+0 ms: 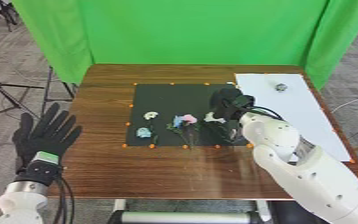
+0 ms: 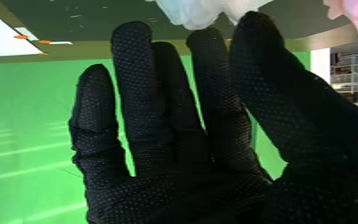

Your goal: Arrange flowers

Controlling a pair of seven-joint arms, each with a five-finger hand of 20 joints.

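Right robot hand [image 1: 227,101] over the right part of the dark mat [image 1: 168,100], mid-bench [image 1: 104,170]; fingers straight and open, no grip seen. Closest bloom is the right-hand white flower [image 1: 213,118], just beside the hand on its left; white petals [image 2: 198,11] also lie past the fingertips in the wrist view, likely the same bloom. Pink flower [image 1: 189,119] and light-blue flower [image 1: 177,121] side by side at mid-mat; left-hand white flower [image 1: 151,115] and pale-blue flower [image 1: 143,132] toward the bench's left edge, the pale-blue one nearer the near edge. White sheet [image 1: 316,117] runs along the right edge, small greyish object [image 1: 281,87] on it near the far right corner, can't tell what. Left robot hand [image 1: 47,132] open, off the left edge. Handling: flowers look very light, petals soft and easily crushed, stems [image 1: 191,134] thin, bendy, maybe slippery under glove fabric. Best hold: light pinch on the stem just under the bloom, not the petals; lift one clear of its neighbours, since stems could snag.
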